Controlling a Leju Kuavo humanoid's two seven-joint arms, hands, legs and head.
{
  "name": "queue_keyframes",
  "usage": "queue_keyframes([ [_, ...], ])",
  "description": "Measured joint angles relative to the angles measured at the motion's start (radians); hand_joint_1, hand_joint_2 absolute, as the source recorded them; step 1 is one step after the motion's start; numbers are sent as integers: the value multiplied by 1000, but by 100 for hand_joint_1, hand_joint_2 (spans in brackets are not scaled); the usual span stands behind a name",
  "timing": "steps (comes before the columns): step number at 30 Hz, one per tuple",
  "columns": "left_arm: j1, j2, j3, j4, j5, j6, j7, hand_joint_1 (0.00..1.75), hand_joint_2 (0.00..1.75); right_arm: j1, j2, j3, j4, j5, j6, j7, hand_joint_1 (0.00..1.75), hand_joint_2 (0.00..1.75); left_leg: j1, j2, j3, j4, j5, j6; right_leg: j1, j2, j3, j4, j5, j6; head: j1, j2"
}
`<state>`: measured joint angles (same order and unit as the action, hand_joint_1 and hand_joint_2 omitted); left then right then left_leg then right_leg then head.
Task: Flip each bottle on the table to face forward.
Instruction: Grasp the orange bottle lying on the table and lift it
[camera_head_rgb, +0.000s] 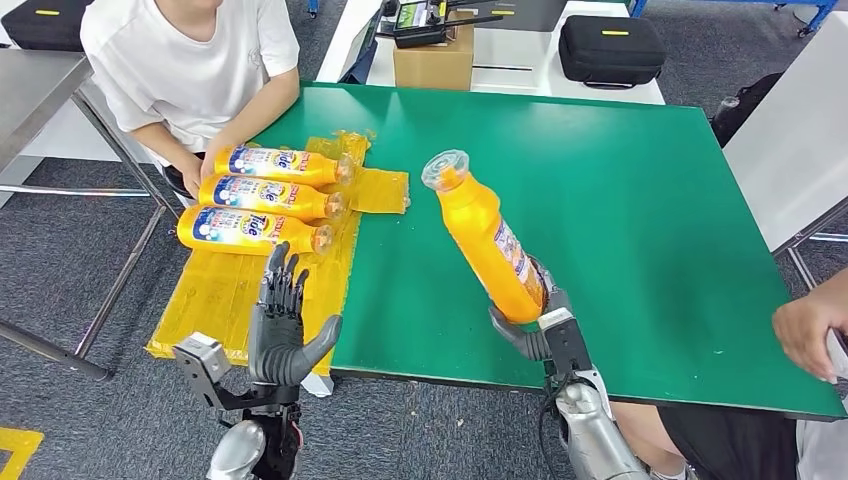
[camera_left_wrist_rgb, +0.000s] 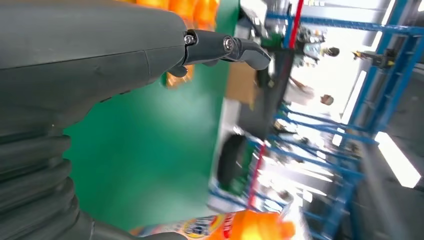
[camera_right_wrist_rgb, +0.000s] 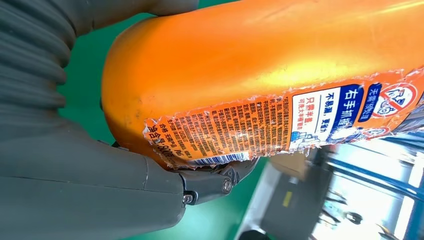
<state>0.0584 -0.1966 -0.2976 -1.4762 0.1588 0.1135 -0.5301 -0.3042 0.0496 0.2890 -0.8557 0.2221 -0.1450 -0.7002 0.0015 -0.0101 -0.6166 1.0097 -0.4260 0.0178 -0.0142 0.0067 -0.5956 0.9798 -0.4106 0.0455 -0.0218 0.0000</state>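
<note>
My right hand (camera_head_rgb: 535, 322) grips the base of an orange detergent bottle (camera_head_rgb: 485, 238) and holds it tilted above the green table (camera_head_rgb: 620, 200), clear cap toward the far left. Close up, the right wrist view shows that bottle (camera_right_wrist_rgb: 260, 75) with its back label of small print facing the camera. Three more orange bottles (camera_head_rgb: 262, 195) lie side by side on yellow plastic sheeting (camera_head_rgb: 225, 290) at the table's left edge, front labels up. My left hand (camera_head_rgb: 283, 325) stands open just in front of them, fingers apart and holding nothing; its thumb (camera_left_wrist_rgb: 227, 47) shows over the green top.
A person in a white shirt (camera_head_rgb: 190, 60) sits at the far left with hands by the bottles. Another person's hand (camera_head_rgb: 808, 330) reaches in at the right edge. A cardboard box (camera_head_rgb: 433, 60) and a black case (camera_head_rgb: 610, 48) stand behind the table.
</note>
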Motion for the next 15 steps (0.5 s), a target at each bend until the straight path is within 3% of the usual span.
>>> queue_keyframes([
  [3,7,-1,8,-26,74,-84,17,0,175,36,-2,0,-81,-9,20,0,175,175,0,0,0,0,0,0,0,0,0,0,0,0,0,0],
  [8,20,9,-11,-26,213,-337,83,0,175,67,-2,25,-157,-16,92,0,175,175,0,1,0,0,0,0,0,0,0,0,0,0,0,0],
  [15,-6,12,-42,-22,237,-472,74,0,175,86,8,148,-205,-24,140,0,175,175,0,0,0,0,0,0,0,0,0,0,0,0,0,0],
])
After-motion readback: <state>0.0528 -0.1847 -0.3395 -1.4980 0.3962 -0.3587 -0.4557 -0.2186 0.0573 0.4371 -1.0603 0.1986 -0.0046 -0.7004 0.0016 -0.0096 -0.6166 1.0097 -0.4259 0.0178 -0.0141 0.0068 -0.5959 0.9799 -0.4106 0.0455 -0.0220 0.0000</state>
